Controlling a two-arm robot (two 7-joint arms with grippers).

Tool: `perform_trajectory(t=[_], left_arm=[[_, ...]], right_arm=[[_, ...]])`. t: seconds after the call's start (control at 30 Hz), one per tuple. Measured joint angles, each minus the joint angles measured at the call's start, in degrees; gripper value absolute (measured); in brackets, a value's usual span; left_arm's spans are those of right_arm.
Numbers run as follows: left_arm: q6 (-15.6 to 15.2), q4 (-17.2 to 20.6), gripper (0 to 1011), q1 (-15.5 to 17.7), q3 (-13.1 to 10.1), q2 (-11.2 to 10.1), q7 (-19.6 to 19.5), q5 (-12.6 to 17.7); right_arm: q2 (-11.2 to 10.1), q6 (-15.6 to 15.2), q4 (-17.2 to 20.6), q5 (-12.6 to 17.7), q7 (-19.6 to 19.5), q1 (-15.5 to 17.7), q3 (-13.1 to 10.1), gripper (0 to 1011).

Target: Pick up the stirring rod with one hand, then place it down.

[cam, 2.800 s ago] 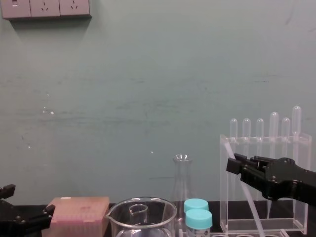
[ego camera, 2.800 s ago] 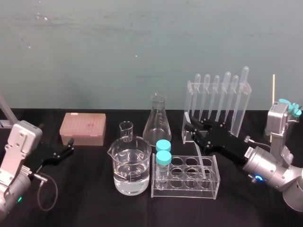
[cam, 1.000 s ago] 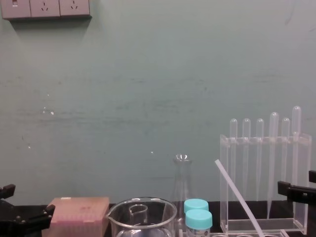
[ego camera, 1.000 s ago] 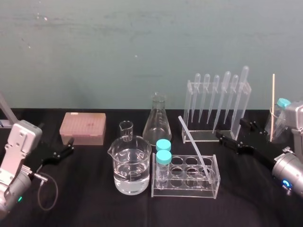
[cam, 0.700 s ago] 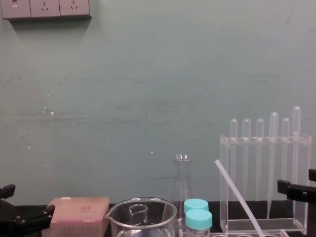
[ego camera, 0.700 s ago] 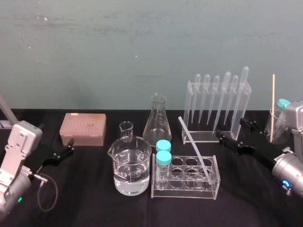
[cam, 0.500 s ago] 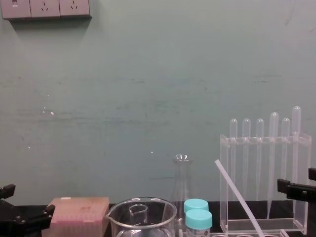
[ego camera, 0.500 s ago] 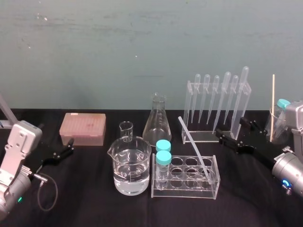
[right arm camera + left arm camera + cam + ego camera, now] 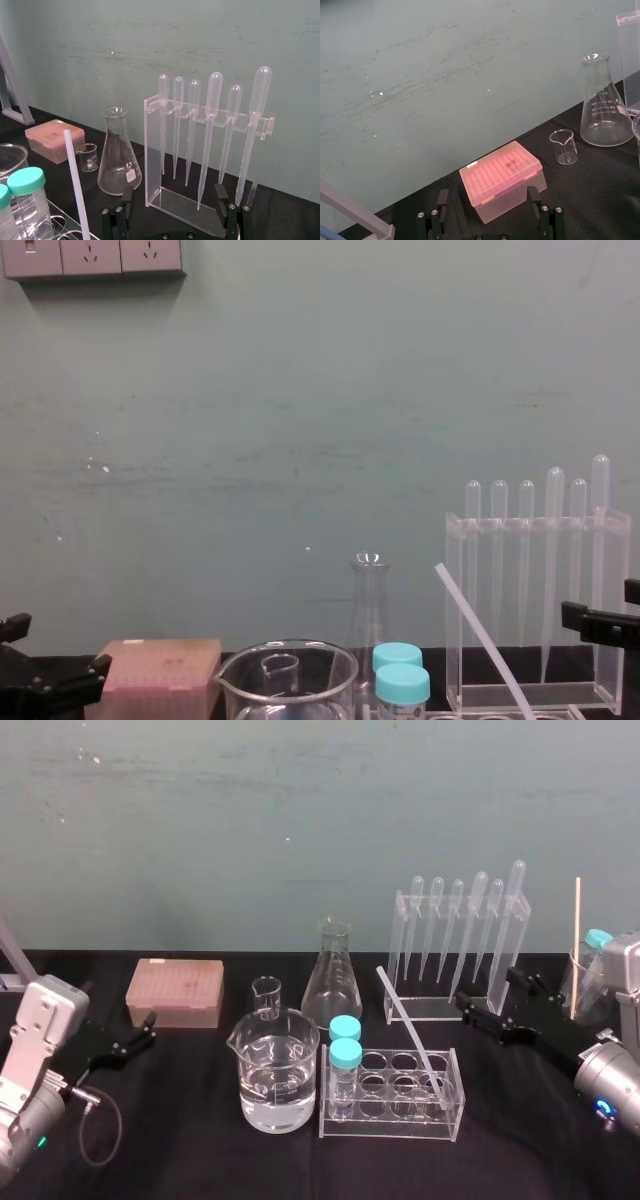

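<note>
The stirring rod (image 9: 410, 1032) is a thin translucent-white stick. It leans with its lower end in a back-right hole of the clear tube rack (image 9: 392, 1117) and its top tilted to the left. It also shows in the chest view (image 9: 482, 638) and the right wrist view (image 9: 76, 180). My right gripper (image 9: 490, 992) hovers open to the right of the rod, in front of the pipette stand, apart from it and holding nothing; its fingers (image 9: 126, 199) stand wide. My left gripper (image 9: 142, 1030) rests open at the far left, near the pink box.
A water-filled beaker (image 9: 279, 1070), a small beaker (image 9: 267, 994), a conical flask (image 9: 333, 972) and two teal-capped vials (image 9: 345, 1042) stand mid-table. The pipette stand (image 9: 458, 948) is behind the right gripper, a pink tip box (image 9: 175, 990) back left, a wooden stick (image 9: 577, 935) far right.
The right gripper, earlier at the rod in front of the pipette stand, has drawn back to the right. The rod now leans free in the tube rack. Over the last second nothing has moved.
</note>
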State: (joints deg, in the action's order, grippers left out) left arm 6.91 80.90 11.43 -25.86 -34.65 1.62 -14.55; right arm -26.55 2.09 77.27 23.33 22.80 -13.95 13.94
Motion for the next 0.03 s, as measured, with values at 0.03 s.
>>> perform_trajectory(t=[0.03], left_arm=[[0.0, 0.0, 1000, 0.0, 0.0, 0.0, 0.0, 0.0]], right_arm=[[0.0, 0.01, 0.0, -0.01, 0.0, -0.01, 0.01, 1000]])
